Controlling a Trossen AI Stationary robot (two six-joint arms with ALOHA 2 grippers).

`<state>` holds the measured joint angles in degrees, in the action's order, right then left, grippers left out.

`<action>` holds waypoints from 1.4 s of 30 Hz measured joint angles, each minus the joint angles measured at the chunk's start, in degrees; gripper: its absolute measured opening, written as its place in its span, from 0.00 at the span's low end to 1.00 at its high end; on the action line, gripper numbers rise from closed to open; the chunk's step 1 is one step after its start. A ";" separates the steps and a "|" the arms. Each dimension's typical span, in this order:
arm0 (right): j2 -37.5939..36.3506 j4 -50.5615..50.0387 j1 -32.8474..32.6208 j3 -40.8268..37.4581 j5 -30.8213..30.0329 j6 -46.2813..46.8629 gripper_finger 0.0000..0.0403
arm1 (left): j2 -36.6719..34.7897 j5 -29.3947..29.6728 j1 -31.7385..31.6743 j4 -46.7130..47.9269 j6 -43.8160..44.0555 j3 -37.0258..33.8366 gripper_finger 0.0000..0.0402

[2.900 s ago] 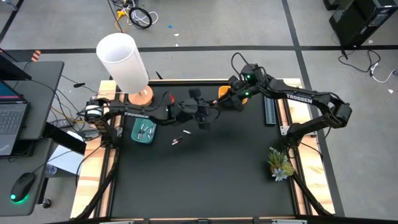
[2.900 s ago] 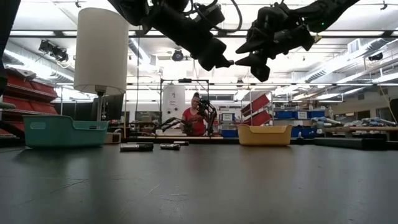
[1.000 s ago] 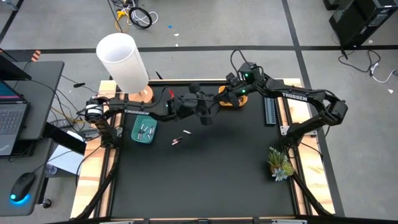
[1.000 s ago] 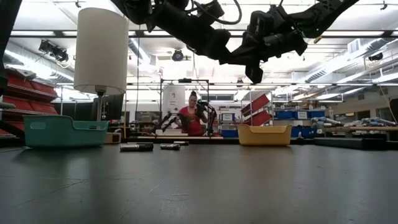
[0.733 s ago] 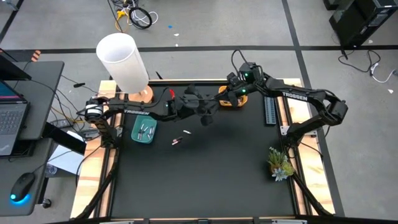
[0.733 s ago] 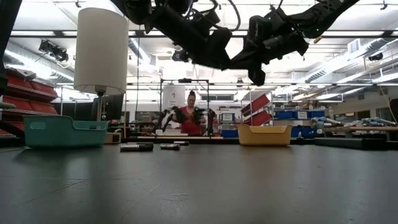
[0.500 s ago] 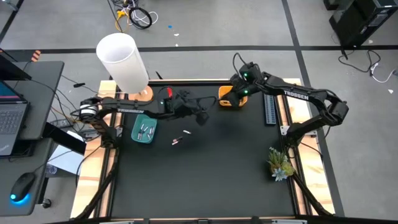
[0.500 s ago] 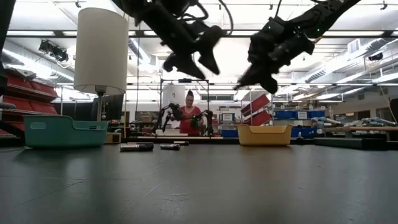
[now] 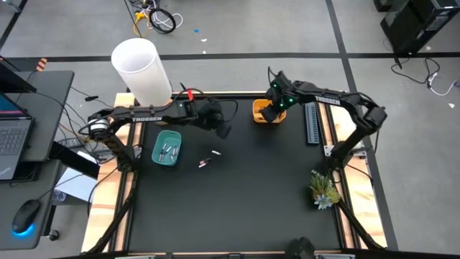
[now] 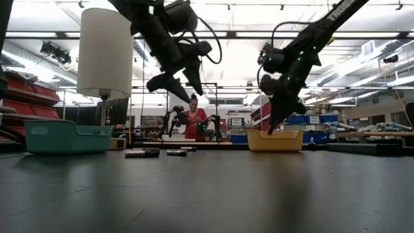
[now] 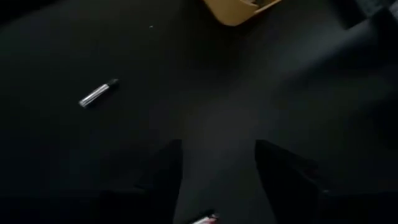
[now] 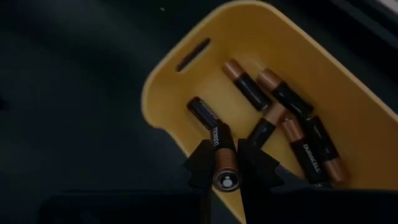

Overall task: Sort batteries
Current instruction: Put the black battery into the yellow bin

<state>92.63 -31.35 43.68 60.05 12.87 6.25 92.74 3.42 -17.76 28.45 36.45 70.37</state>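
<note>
Overhead, the right gripper (image 12: 226, 163) clamps a copper-topped battery (image 12: 222, 155) above the yellow bin (image 12: 163, 99), evidently to drop it in, while the empty left gripper (image 11: 217, 171) gapes over the loose batteries (image 9: 208, 158).

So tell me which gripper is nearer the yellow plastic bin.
Right. The right gripper hangs directly over the yellow plastic bin, shut on a black-and-copper battery. The left gripper is open, away from the bin toward the teal bin's side, over the black table.

Grey floor (image 9: 237, 29) with dark tape lines, a side desk (image 9: 39, 101), bright ceiling strip lights (image 10: 246, 6), workshop shelving (image 10: 19, 97).
</note>
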 joint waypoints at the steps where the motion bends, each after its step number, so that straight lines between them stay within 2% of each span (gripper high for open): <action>1: 0.62 0.08 0.35 0.03 0.07 0.09 0.13 | -0.11 -0.13 0.24 -0.47 0.08 0.00 0.52; 10: 1.37 -0.02 2.02 0.05 1.39 0.32 0.14 | -0.12 -6.51 0.59 -2.29 1.94 0.00 0.50; 15: 1.37 -0.42 2.30 0.04 1.77 -0.81 0.14 | -0.12 -7.18 0.94 -1.56 1.06 0.00 0.50; 28: 1.37 -3.08 2.27 0.03 0.85 -3.26 0.14 | -0.12 -11.72 0.99 5.68 -2.86 0.02 0.50; 33: 1.37 -2.91 2.27 0.03 0.65 -3.25 0.14 | -0.13 -11.67 0.92 12.18 -5.20 1.78 0.50; 37: 1.37 -1.60 2.25 0.03 0.39 -3.02 0.14 | -0.23 -11.72 -0.75 17.64 -7.78 3.19 0.50; 42: 1.37 0.08 2.25 0.03 0.24 -3.38 0.15 | -0.03 -12.24 -4.78 19.71 -10.59 3.19 0.50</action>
<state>94.00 -31.28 45.93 60.07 13.11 2.87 92.71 -8.82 -22.54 48.16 25.86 73.56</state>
